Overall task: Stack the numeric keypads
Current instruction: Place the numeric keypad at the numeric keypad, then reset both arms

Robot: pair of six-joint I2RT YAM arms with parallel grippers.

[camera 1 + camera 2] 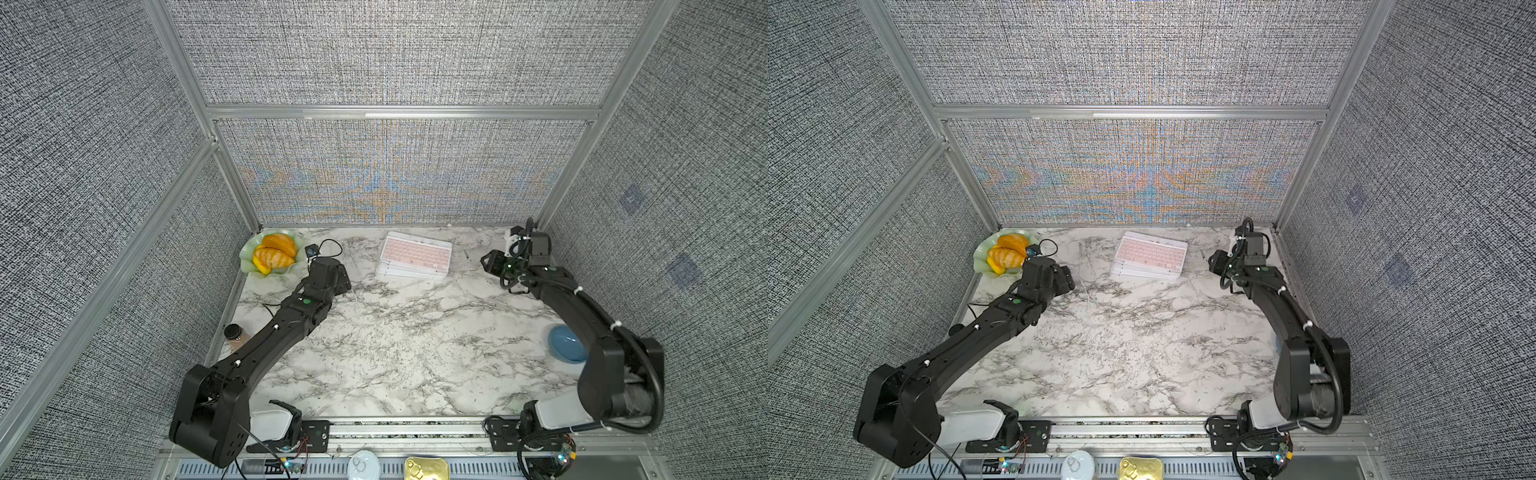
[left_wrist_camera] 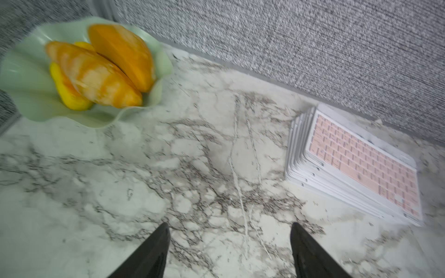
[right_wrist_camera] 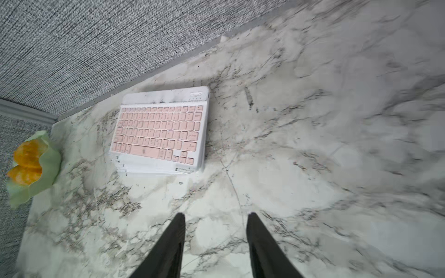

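Observation:
The numeric keypads point(image 1: 413, 257) point(image 1: 1149, 255) lie in one slightly fanned stack near the back wall, a pink-keyed one with a white frame on top; only the white edges of those beneath show. In the left wrist view the stack point(image 2: 361, 161) lies well clear of my left gripper point(image 2: 230, 225), whose jaws stand apart over bare marble. That gripper point(image 1: 347, 282) hovers left of the stack. My right gripper point(image 1: 488, 264) sits right of the stack, away from it. Its wrist view shows the stack point(image 3: 159, 132) ahead and the gripper point(image 3: 216, 213) open with nothing between the fingers.
A pale green wavy bowl point(image 1: 253, 266) holding orange fruit stands in the back left corner. A small lidded jar point(image 1: 235, 334) stands at the left edge and a blue bowl point(image 1: 567, 343) under the right arm. Fabric walls enclose three sides.

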